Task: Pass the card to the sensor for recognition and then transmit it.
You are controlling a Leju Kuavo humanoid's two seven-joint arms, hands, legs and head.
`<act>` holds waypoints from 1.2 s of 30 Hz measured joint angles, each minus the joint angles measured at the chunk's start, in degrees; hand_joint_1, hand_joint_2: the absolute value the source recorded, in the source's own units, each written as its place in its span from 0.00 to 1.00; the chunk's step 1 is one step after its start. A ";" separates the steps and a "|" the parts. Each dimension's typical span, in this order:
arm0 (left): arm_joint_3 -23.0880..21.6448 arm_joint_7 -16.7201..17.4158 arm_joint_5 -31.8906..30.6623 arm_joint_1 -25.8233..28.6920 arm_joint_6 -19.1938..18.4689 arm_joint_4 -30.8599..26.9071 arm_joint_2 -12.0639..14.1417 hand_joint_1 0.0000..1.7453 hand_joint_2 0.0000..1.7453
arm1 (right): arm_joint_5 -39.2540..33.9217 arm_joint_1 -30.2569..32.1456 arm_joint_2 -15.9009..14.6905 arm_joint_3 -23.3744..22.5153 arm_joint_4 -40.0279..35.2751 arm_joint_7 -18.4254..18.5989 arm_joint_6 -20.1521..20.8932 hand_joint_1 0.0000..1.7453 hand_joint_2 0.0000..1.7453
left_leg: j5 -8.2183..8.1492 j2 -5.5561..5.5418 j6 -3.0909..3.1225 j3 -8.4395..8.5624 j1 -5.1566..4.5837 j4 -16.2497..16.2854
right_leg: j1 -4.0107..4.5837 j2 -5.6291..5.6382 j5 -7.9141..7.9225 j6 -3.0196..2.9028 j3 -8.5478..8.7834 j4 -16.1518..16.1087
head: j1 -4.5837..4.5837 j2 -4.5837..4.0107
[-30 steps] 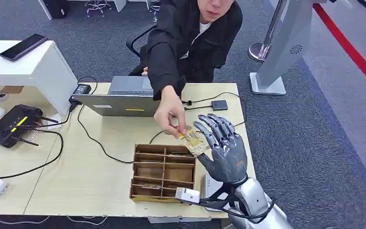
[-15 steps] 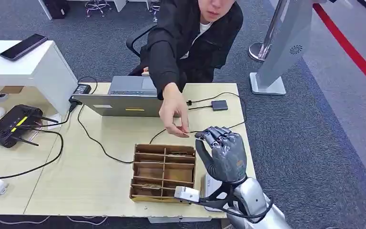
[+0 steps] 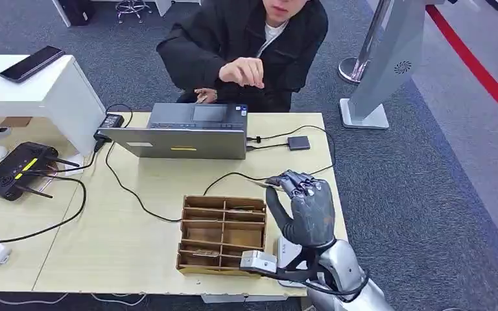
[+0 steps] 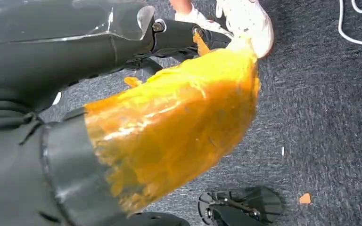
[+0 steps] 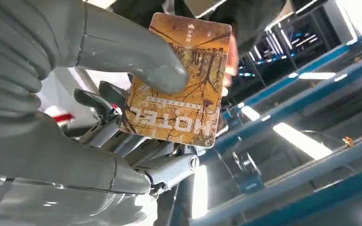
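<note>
Right hand (image 3: 305, 207) raised above the table (image 3: 136, 240), just right of the brown divided organiser box (image 3: 222, 234), fingers curled over. In the right wrist view the thumb (image 5: 136, 61) presses a yellow-brown card (image 5: 181, 80), printed "MOTEL", against the darker fingers (image 5: 108, 120) behind it, so the card is pinched in that hand; in the head view only its thin edge shows at the fingertips. Beyond the organiser box, a grey laptop (image 3: 188, 133) lies on the table, and a person (image 3: 246, 45) in a black jacket sits behind it, one hand lifted. Left of the box sits a black router (image 3: 19, 170). The left hand's state cannot be told from the left wrist view.
</note>
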 joint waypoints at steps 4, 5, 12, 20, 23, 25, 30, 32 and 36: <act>0.00 -0.28 0.50 0.02 0.02 0.00 0.00 0.00 0.00 | -2.52 0.26 0.00 0.09 -0.18 -0.55 0.70 1.00 1.00 | 0.00 0.00 0.00 0.00 0.00 0.00 | 0.00 0.00 0.00 0.00 0.00 0.00 | 0.00 0.00; 0.00 -0.31 0.50 0.03 0.02 0.00 0.00 0.00 0.00 | -2.89 0.43 0.00 0.09 -0.29 -0.66 0.90 1.00 1.00 | 0.00 0.00 0.00 0.00 0.00 0.00 | 0.00 0.00 0.00 0.00 0.00 0.00 | 0.00 0.00; 0.04 -0.44 1.25 0.14 0.22 0.00 0.00 0.00 0.00 | -6.85 2.43 0.00 -0.04 -0.79 -1.53 1.27 1.00 1.00 | 0.00 0.00 0.00 0.00 0.00 0.00 | 0.00 0.00 -0.01 0.00 -0.01 0.00 | -0.02 0.00; 0.09 -0.76 2.14 0.45 0.46 0.00 0.00 0.00 0.00 | -11.21 5.65 0.02 -1.40 -1.07 -2.69 2.25 1.00 1.00 | 0.00 0.00 0.00 0.00 0.00 0.00 | 0.00 0.00 -0.01 0.00 -0.01 0.00 | -0.02 0.00; 0.11 -0.85 2.54 0.65 0.55 0.00 0.00 0.00 0.00 | -13.05 7.14 0.00 -2.14 -1.07 -3.00 2.54 1.00 1.00 | 0.00 0.00 0.00 -0.01 0.00 0.00 | 0.00 0.00 -0.01 0.00 -0.01 0.00 | 0.00 0.00; 0.11 -0.87 2.64 0.71 0.57 0.00 0.00 0.00 0.00 | -13.78 7.98 0.02 -2.41 -1.07 -3.24 2.69 1.00 1.00 | 0.00 0.00 0.00 0.00 0.00 0.00 | 0.00 0.00 -0.01 0.00 -0.02 0.00 | 0.00 0.00; 0.13 -0.90 3.15 0.73 0.68 0.00 0.00 0.00 0.00 | -15.35 10.01 0.22 -3.63 -1.03 -3.56 3.04 1.00 1.00 | 0.00 0.00 0.00 -0.01 0.00 0.00 | 0.00 0.00 -0.01 0.00 -0.01 0.00 | 0.00 0.00; 0.15 -0.92 3.23 0.74 0.70 0.00 0.00 0.00 0.00 | -15.74 10.69 0.26 -3.85 -0.98 -3.56 3.06 1.00 1.00 | 0.00 0.00 0.00 0.00 0.00 0.00 | 0.00 0.00 -0.01 0.00 -0.01 0.00 | -0.02 0.00; 0.15 -0.92 3.30 0.74 0.70 0.00 0.00 0.00 0.00 | -15.85 11.50 0.31 -4.44 -0.94 -3.56 3.06 1.00 1.00 | 0.00 0.01 0.00 0.00 0.00 0.00 | 0.00 0.00 -0.01 0.00 -0.01 0.00 | 0.00 0.00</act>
